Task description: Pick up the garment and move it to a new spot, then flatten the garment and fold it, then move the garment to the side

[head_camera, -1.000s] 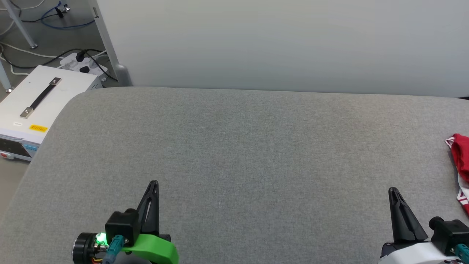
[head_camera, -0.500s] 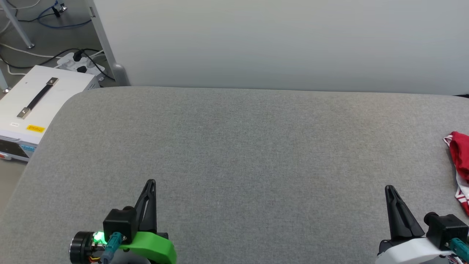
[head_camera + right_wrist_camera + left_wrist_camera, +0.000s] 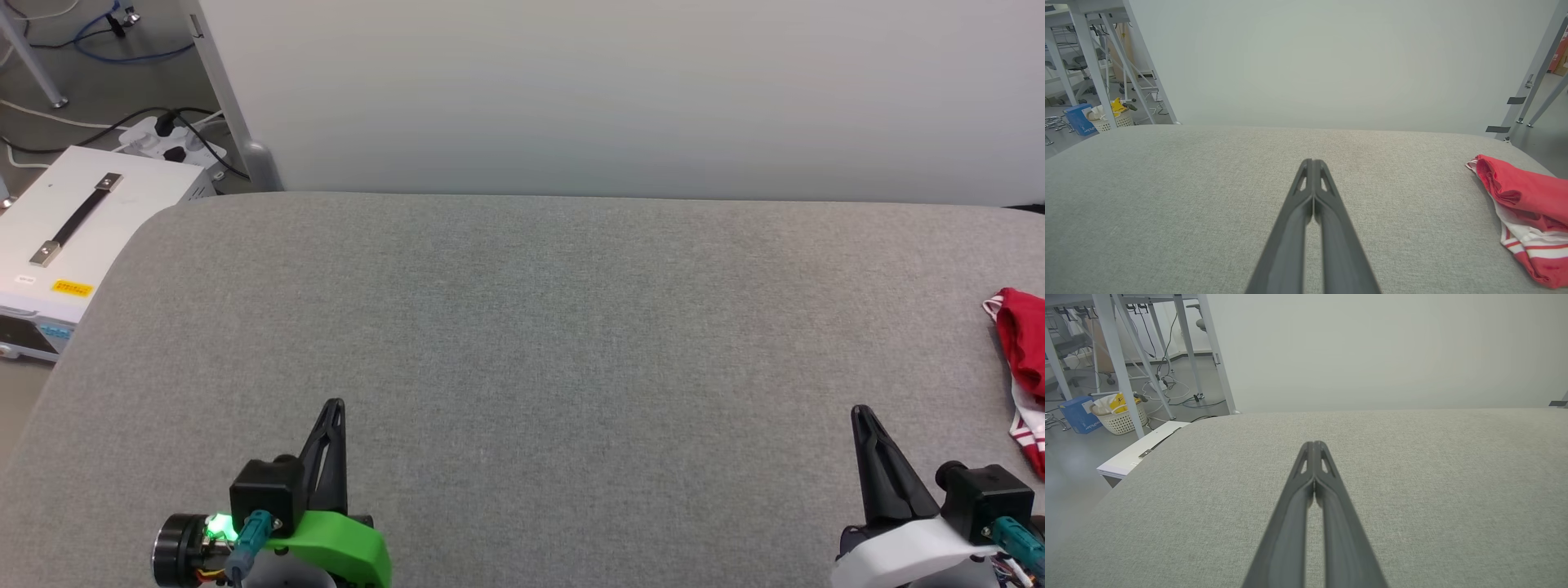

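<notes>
The garment (image 3: 1024,347) sits bunched up at the 3 o'clock edge of the grey worktop (image 3: 555,327), red with a bit of striped white trim poking out. The left gripper (image 3: 334,406) hangs at about 7 o'clock and the right gripper (image 3: 858,411) at 5, both with fingers (image 3: 1333,522) clenched tight on nothing, and neither one touches it, though the right is nearer
</notes>
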